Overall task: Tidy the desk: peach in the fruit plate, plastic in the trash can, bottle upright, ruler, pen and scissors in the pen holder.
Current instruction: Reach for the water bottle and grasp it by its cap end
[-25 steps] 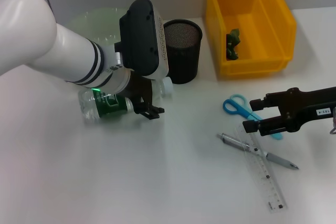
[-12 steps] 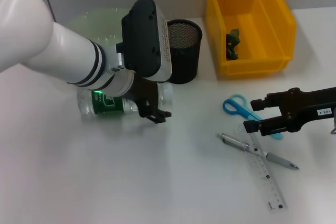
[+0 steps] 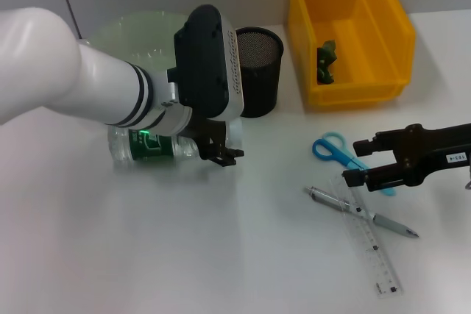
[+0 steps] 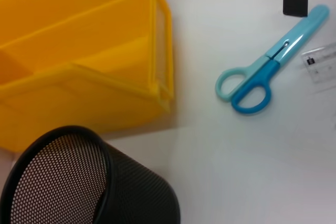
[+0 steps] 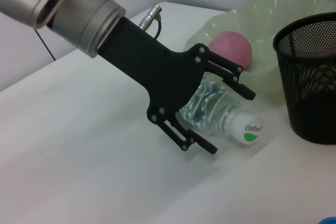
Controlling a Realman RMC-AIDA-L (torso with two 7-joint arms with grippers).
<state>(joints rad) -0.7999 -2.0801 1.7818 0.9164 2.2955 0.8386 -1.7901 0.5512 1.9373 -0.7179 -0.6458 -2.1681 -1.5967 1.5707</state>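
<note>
A clear bottle [image 3: 151,145] with a green label lies on its side, its white cap [image 5: 248,130] toward the pen holder [image 3: 256,71]. My left gripper [image 3: 222,151] is open, and its fingers [image 5: 231,83] are in front of the bottle's neck. The peach [image 5: 231,51] rests in the pale green fruit plate [image 3: 140,31]. Green plastic [image 3: 326,60] lies in the yellow trash can [image 3: 346,27]. Blue scissors [image 3: 333,148], a pen [image 3: 360,212] and a clear ruler [image 3: 372,244] lie at the right. My right gripper [image 3: 352,160] is open just above the scissors' blades.
The mesh pen holder [image 4: 79,182] stands close to the bottle's cap and beside the yellow trash can [image 4: 79,51]. The pen lies across the ruler. White tabletop stretches along the front and left.
My left gripper has slid to the right along the lying bottle, from the label toward the neck. The right arm has stayed put.
</note>
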